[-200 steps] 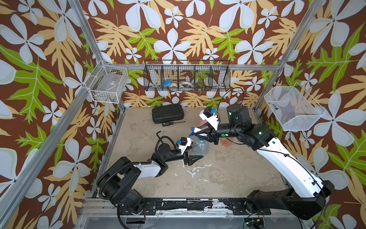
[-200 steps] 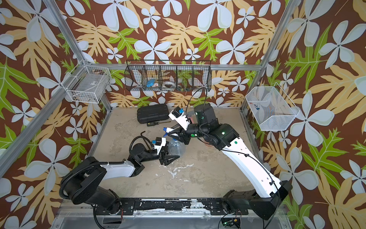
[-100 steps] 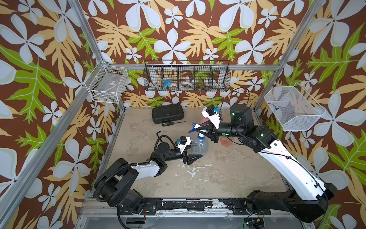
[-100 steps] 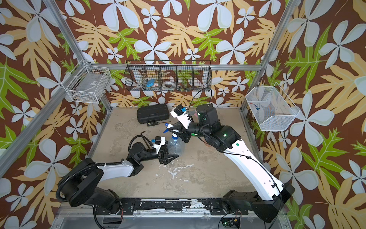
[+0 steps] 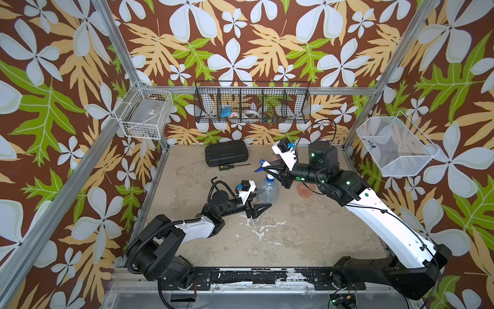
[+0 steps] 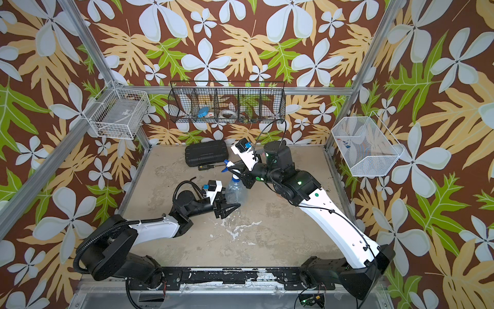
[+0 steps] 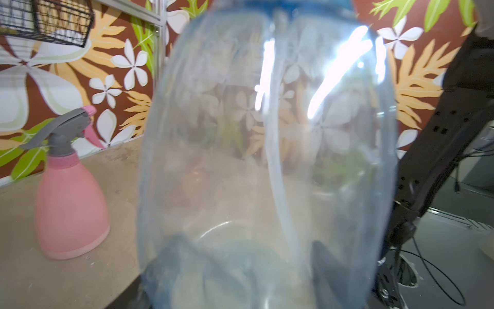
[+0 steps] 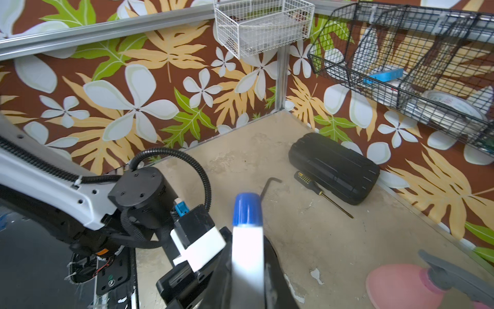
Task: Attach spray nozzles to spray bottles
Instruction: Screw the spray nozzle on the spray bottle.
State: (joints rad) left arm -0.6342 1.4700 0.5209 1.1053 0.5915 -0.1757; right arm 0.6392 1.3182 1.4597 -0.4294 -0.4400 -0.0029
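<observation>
Beige tabletop (image 5: pixel 294 240), leaf-patterned walls on three sides. Near frame centre in both top views the clear bottle (image 5: pixel 267 190) is seen upright, with the white-and-blue nozzle (image 5: pixel 263 163) seated on its neck. In the left wrist view the dip tube (image 7: pixel 275 174) is seen running down inside the bottle, and the blue collar (image 7: pixel 294 2) sits at the neck. From the right of the frame the right gripper (image 5: pixel 271 171) is clamped on the nozzle body, a jaw on either side of the white shell. The jaws of the left gripper (image 5: pixel 268 206) are open around the bottle's lower body; the bottle is most likely held by it. The pink bottle (image 7: pixel 70 203) is noted with its grey nozzle (image 7: pixel 64 131) already fitted. The step in hand is judged to be the fastening of a second nozzle: inserted, tightness unconfirmed. The next move is judged to call for the collar to be turned down on the thread while the bottle is kept from spinning. As the body is not clasped, slip is to be expected.
</observation>
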